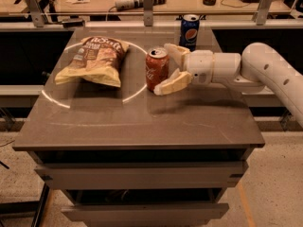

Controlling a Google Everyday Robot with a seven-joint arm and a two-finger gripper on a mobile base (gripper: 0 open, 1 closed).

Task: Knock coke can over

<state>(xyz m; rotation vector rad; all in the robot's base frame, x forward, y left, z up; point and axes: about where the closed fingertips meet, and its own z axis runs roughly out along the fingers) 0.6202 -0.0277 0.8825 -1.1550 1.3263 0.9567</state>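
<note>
Pincer (163,69) spread, nxt to coke can (155,71)

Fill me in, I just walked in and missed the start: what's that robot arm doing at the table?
The arm reaches in from the right, and its gripper is open, fingers spread just to the right of the coke can. The can stands upright on the table, not yet knocked over. A chip bag lies to its left and a Pepsi can stands behind the gripper.
</note>
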